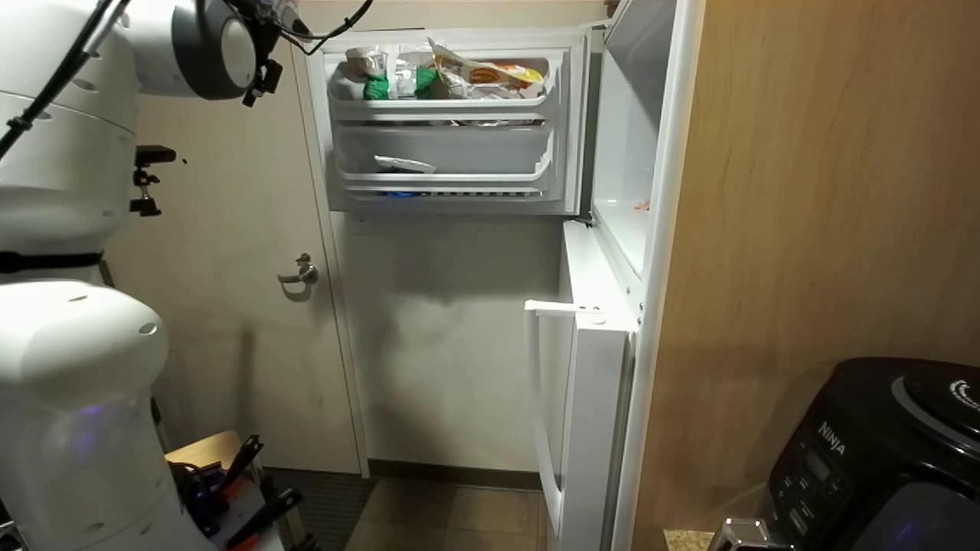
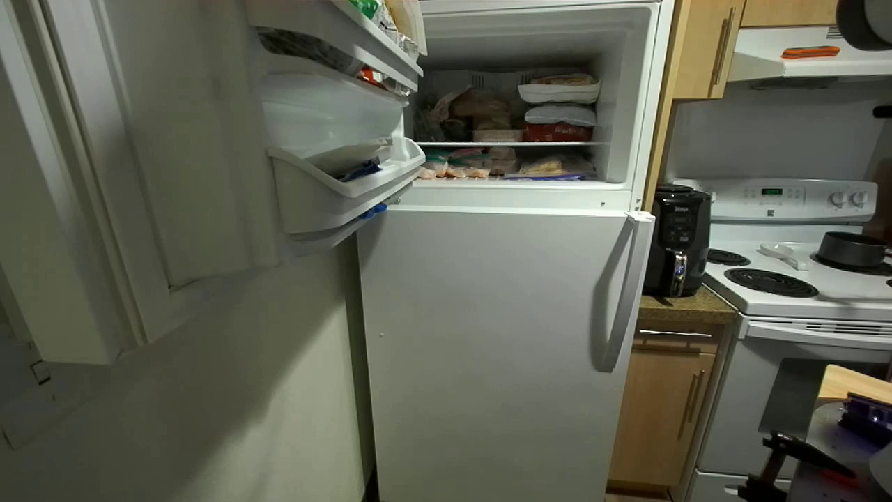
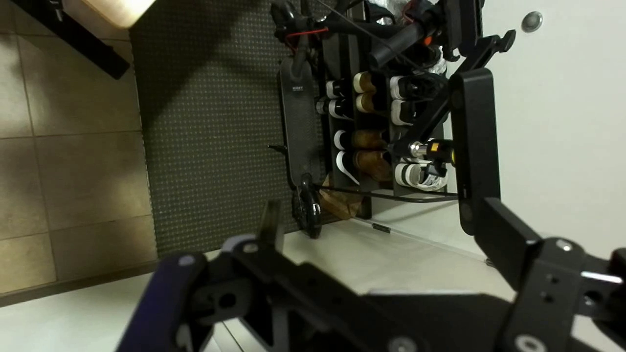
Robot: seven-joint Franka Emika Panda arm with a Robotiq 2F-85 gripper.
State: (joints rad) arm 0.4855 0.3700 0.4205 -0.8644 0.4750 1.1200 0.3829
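Observation:
In the wrist view my gripper point(image 3: 372, 142) stands wide open, its two black fingers point(image 3: 473, 151) far apart with nothing held between them. Beyond them, well below, are a scooter point(image 3: 299, 122) and a rack of shoes point(image 3: 374, 164). The arm's wrist point(image 1: 222, 50) is high at the left in an exterior view; the fingers are cut off or too unclear there. The freezer door point(image 1: 452, 203) hangs open, bags point(image 1: 490, 80) in its upper shelf. Inside the freezer compartment point(image 2: 533, 52) lie frozen packages point(image 2: 557, 92). Below it, the fridge door point(image 2: 488, 314) is closed.
A black air fryer point(image 2: 679, 244) sits on the counter point(image 2: 690, 307) beside the fridge, with a stove point(image 2: 836, 286) further along. A pot point(image 2: 851, 249) rests on that stove. The room door point(image 1: 222, 306) stands behind the arm. Clamps point(image 1: 264, 513) are near the arm's base.

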